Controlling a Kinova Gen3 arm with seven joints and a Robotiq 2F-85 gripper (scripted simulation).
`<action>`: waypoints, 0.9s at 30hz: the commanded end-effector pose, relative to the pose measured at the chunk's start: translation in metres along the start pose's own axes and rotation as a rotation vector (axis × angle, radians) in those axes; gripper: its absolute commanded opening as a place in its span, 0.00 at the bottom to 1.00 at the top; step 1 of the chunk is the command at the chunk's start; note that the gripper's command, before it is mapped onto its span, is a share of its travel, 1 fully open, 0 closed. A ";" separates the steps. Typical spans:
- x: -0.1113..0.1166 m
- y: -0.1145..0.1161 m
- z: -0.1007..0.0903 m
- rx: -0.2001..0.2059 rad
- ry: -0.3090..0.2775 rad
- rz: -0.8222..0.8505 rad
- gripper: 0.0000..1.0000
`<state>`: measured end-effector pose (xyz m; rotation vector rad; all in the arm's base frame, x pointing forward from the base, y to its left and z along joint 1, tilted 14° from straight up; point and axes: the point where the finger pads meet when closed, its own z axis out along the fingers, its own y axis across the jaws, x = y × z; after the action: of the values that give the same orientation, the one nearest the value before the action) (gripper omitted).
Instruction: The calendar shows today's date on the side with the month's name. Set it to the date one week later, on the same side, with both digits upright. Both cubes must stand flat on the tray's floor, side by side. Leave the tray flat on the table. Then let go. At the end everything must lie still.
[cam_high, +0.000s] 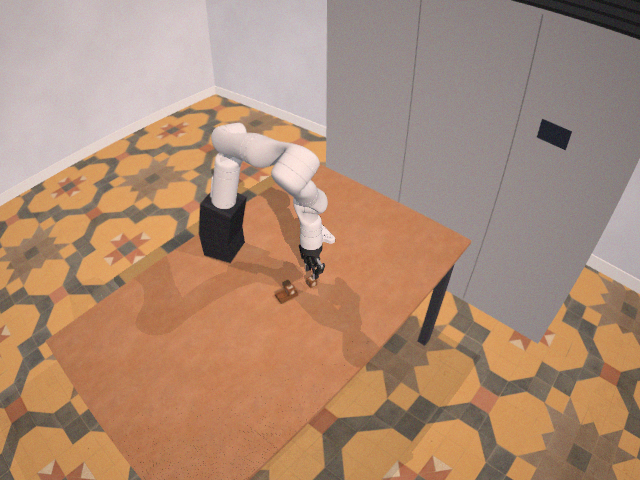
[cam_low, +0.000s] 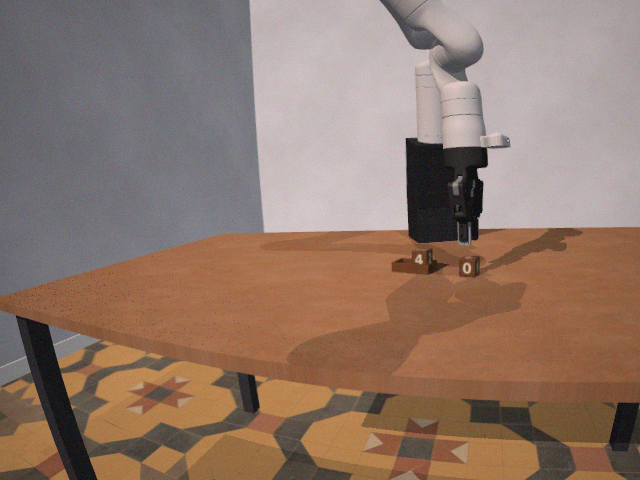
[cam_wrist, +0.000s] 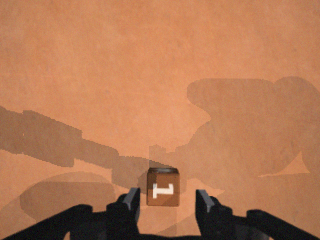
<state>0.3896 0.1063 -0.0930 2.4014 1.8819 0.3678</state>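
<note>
Right now we have our gripper (cam_high: 316, 272) (cam_low: 468, 237) (cam_wrist: 167, 201) pointing down a little above the table (cam_high: 206, 372) (cam_low: 248, 304) (cam_wrist: 150, 65), its fingers partly apart with nothing clamped between them. Directly below, and not touching the fingers, we see the loose cube (cam_high: 311, 282) (cam_low: 467, 267) (cam_wrist: 163, 190); in the wrist view it sits low in the middle of the frame, framed by the two fingers. It is brown with white numerals: from the wrist we read a 1 lying on its side on the top face, and in the exterior view, right of centre, an upright 0 faces us. The cube rests flat on the table, outside the tray.

Further out, just left of it in the exterior view, we find the brown tray (cam_high: 282, 298) (cam_low: 407, 267), with the second cube (cam_high: 288, 287) (cam_low: 419, 258) at its right end, showing us an upright 4. The rest of the tray, to the left, holds no cube.
</note>
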 end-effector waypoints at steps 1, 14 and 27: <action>0.000 -0.003 0.006 0.008 0.000 0.001 0.46; 0.000 -0.004 0.016 0.008 0.000 0.001 0.46; 0.000 -0.004 0.018 0.008 0.000 0.001 0.46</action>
<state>0.3900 0.1091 -0.1111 2.4080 1.8860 0.3604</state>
